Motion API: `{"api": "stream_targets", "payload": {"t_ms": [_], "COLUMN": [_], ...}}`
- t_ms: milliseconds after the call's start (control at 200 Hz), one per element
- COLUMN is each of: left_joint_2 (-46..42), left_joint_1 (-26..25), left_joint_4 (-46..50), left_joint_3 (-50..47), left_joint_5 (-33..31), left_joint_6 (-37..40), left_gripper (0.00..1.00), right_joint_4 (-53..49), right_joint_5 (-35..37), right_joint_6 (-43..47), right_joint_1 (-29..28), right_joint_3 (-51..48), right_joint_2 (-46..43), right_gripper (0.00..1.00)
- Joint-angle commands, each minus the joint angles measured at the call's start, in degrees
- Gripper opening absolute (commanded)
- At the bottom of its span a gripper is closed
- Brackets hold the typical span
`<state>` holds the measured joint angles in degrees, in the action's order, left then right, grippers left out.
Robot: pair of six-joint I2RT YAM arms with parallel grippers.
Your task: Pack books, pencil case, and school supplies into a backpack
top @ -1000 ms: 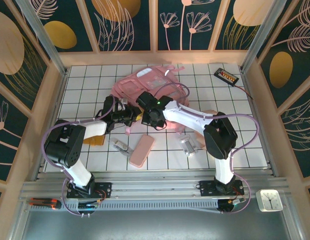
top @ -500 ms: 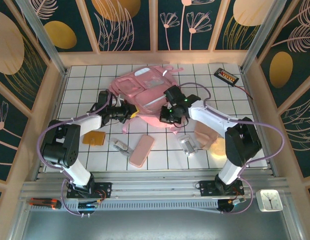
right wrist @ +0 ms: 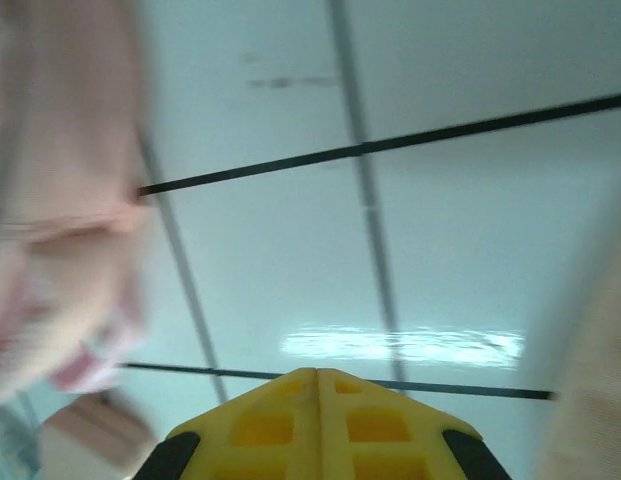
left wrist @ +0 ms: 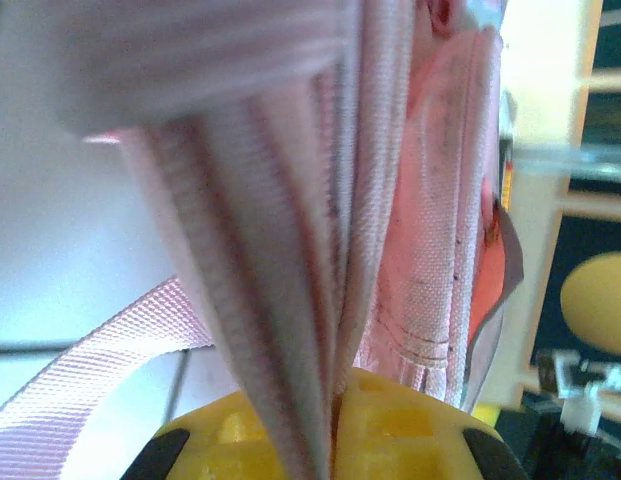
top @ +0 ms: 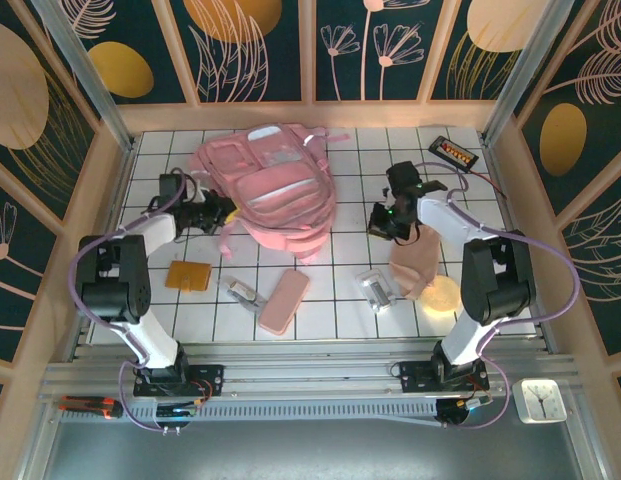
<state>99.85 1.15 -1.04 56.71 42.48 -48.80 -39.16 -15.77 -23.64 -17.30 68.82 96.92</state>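
You're on the setting-up step, I'd judge: the backpack [top: 280, 195] lies toward 11 o'clock on the table, and your left gripper [top: 220, 213] is pinching its pink strap [left wrist: 280, 300] from the bag's 9 o'clock side. The right gripper [top: 383, 224], fingers pressed together on nothing, hangs over bare tile at the bag's 3 o'clock. The pencil case [top: 283, 302] waits at its 6 o'clock. Next you'll likely need a compartment opened, so bring the right gripper to a zip.

One pink backpack [top: 265, 185], nearer than it one salmon pencil case [top: 283, 302], one orange-brown pad [top: 188, 276] and two silver clips [top: 245, 294] [top: 378, 288], to its right one pale tan soft thing [top: 416, 262], to its far right one black slab [top: 453, 152].
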Motion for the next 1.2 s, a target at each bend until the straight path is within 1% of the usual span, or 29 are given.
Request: {"api": "stream_targets", "payload": {"t_ms": [0,60,120,130,150,170,190,200,215,255,270,280,285,290,305,390,430,470,545,585,650,736,846,981,1086,1196], "left_joint_2": [3.07,3.8,3.16,3.05,2.58,2.16,1.61,1.34,0.76,-1.02,-1.27,-1.62,-2.44,-2.94,-3.84,-7.96,-10.04,-11.78,-13.84,-14.45,-14.52,-12.35,-7.46,-2.2,2.21,4.1], "left_joint_1": [0.92,0.87,0.83,0.86,0.87,0.92,0.88,0.87,0.9,0.87,0.87,0.87,0.87,0.87,0.87,0.72,0.31,-0.32,-2.43,-4.2,-7.44,-11.29,-14.4,-15.44,-15.7,-15.65], "left_joint_4": [-9.11,-11.06,-11.25,-10.95,-10.21,-9.26,-8.27,-7.77,-7.19,-6.26,-5.99,-5.75,-5.65,-5.56,-5.33,-5.23,-5.33,-4.99,-6.14,-8.64,-12.93,-19.12,-23.79,-28.25,-31.75,-31.02], "left_joint_3": [5.55,6.19,6.13,6.13,6.06,5.92,5.67,5.51,5.07,3.37,2.64,2.16,1.95,1.67,0.93,-4.3,-6.69,-8.58,-11.84,-13.76,-16.09,-17.33,-16.09,-15.57,-15.79,-15.18], "left_joint_5": [-1.34,-0.47,-0.41,-0.39,-0.41,-0.54,-0.75,-0.8,-0.89,-1.23,-1.45,-1.61,-1.7,-1.79,-1.97,-3.09,-4.09,-5.06,-5.57,-5.59,-6.09,-6.35,-7.0,-8.67,-8.47,-9.52], "left_joint_6": [-0.31,-2.02,-1.8,-1.65,-1.14,-0.35,0.45,0.76,1.15,2.02,2.3,2.54,2.6,2.71,2.87,1.77,0.84,-0.26,-4.84,-8.39,-14.41,-21.0,-25.65,-29.55,-32.29,-31.88], "left_gripper": [0.0,0.0,0.0,0.02,0.08,0.18,0.32,0.43,0.52,0.63,0.7,0.81,0.9,0.94,0.98,0.99,0.99,0.99,0.99,0.99,0.99,0.99,0.99,0.99,0.99,0.99], "right_joint_4": [-1.71,0.39,2.04,2.37,2.92,3.36,3.66,3.83,4.15,4.95,5.34,5.46,5.56,5.7,6.02,6.33,6.46,6.49,5.13,4.27,4.32,4.65,4.46,4.3,3.54,5.15], "right_joint_5": [0.37,-2.03,-2.93,-3.12,-3.48,-3.7,-3.94,-4.06,-4.28,-5.01,-5.32,-5.48,-5.53,-5.6,-5.71,-5.8,-5.83,-5.36,-3.71,-3.09,-2.71,-1.81,-2.62,-2.3,-1.37,-2.01], "right_joint_6": [1.66,1.14,0.36,0.33,0.36,0.43,0.42,0.43,0.45,0.51,0.52,0.39,0.37,0.36,0.19,-1.65,-1.91,-1.43,1.09,2.61,4.34,4.52,3.61,3.59,3.09,1.59], "right_joint_1": [-4.66,-6.78,-8.81,-9.16,-9.74,-10.34,-10.8,-11.08,-11.38,-12.0,-12.24,-12.3,-12.35,-12.38,-12.52,-12.33,-12.32,-12.62,-13.33,-13.67,-13.73,-12.72,-10.64,-10.27,-10.23,-10.51], "right_joint_3": [0.19,0.71,1.47,1.67,2.03,2.45,3.13,3.4,3.88,5.35,5.8,6.13,6.41,6.54,7.33,11.03,12.81,14.77,19.35,21.93,24.77,27.52,30.45,32.25,32.12,27.76], "right_joint_2": [0.78,1.64,2.49,2.72,3.08,3.4,3.87,4.1,4.41,5.26,5.56,5.8,5.9,5.99,6.21,7.69,8.3,9.14,11.61,13.44,16.08,19.69,23.96,26.4,28.19,27.81], "right_gripper": [0.0,0.0,0.0,0.0,0.0,0.0,0.0,0.0,0.0,0.0,0.0,0.0,0.0,0.0,0.0,0.01,0.16,0.28,0.41,0.45,0.47,0.47,0.48,0.48,0.48,0.42]}}
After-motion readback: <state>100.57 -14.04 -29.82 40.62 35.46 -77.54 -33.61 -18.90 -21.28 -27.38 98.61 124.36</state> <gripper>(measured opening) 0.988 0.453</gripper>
